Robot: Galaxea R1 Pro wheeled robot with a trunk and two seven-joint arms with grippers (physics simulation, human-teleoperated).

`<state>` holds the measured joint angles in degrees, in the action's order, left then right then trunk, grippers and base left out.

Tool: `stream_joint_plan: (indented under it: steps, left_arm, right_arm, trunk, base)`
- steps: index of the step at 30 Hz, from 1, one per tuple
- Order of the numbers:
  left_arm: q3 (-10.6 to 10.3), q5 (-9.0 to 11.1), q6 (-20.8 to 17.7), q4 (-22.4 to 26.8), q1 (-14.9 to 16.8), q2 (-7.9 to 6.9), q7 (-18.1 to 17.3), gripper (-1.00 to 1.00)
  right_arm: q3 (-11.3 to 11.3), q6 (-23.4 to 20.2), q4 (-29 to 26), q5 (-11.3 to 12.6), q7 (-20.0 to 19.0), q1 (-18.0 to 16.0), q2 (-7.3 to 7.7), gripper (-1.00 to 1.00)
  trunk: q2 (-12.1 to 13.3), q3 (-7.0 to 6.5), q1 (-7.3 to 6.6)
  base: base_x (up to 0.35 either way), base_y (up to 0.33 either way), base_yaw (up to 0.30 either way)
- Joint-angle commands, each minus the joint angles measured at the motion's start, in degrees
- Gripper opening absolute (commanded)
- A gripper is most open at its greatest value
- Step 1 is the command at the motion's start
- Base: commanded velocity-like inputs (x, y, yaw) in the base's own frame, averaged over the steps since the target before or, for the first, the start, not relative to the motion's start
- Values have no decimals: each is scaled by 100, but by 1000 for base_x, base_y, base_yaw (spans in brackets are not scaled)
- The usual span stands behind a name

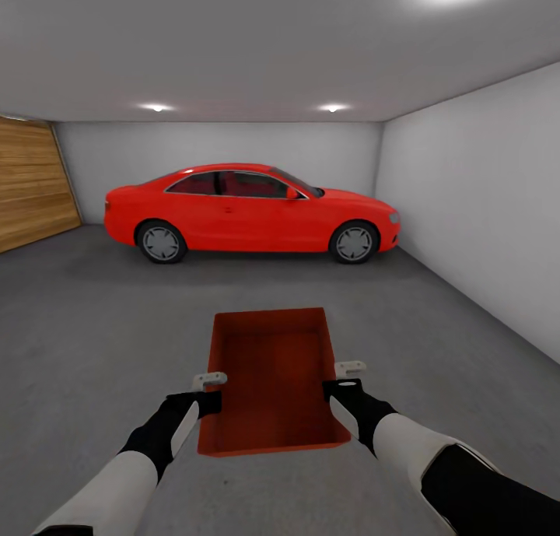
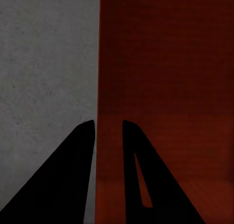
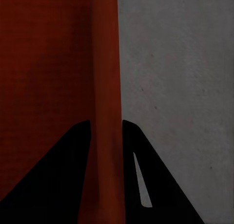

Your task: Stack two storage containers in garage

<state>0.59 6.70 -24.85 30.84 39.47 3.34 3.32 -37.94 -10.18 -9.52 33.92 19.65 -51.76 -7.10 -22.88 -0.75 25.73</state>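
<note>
The left gripper [image 1: 208,381] is pinching the left wall of the orange-red storage container [image 1: 272,380], one finger inside, one outside, and the right gripper [image 1: 350,367] is clamping the right wall the same way. The container is hanging between both arms over the grey concrete floor [image 1: 93,326], a red car [image 1: 253,211] parked ahead beside the wooden-plank door [image 1: 31,182].

Container [image 1: 268,380] btwn left pincer [image 1: 208,382] & right pincer [image 1: 350,367]; car [image 1: 249,211] behind, garage door [image 1: 31,180] left.
</note>
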Motion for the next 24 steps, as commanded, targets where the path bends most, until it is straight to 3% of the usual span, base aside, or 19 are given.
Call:
stream_joint_plan:
  steps: [1, 24]
  left_arm:
    - [-15, 69, -29, 1, -1, 9, 64, -100]
    - [-16, 69, -29, 1, -1, 6, 64, -100]
  right_arm:
    - [-135, -39, -41, 36, 39, 0, -2, -100]
    - [-135, -37, -41, 36, 39, 0, -2, -100]
  trunk:
    - [-4, 2, 5]
    - [-4, 2, 5]
  base:
    - [322, 0, 0]
    - [322, 0, 0]
